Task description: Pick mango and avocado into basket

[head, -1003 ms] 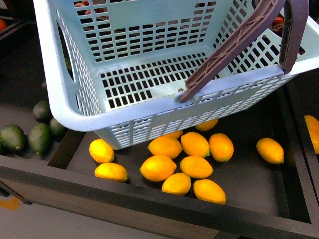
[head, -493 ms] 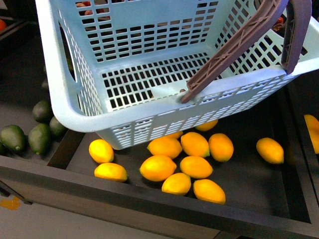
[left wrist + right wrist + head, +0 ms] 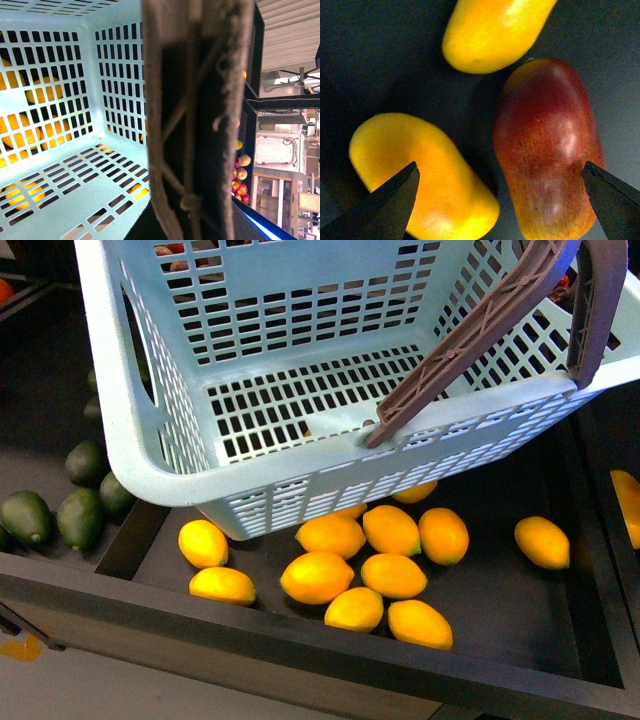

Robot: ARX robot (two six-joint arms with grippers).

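Two tips of the right claw stand wide apart over a red mango at lower right; centre on it, clear of the yellow mango. An avocado lies far left in the front view, the basket hangs above, and the left claw holds its handle.

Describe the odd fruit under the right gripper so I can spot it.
In the right wrist view, three oblong fruits lie on the dark tray floor. Under the open right gripper lies the smooth dark-red mango; both neighbours are plain yellow mangoes.
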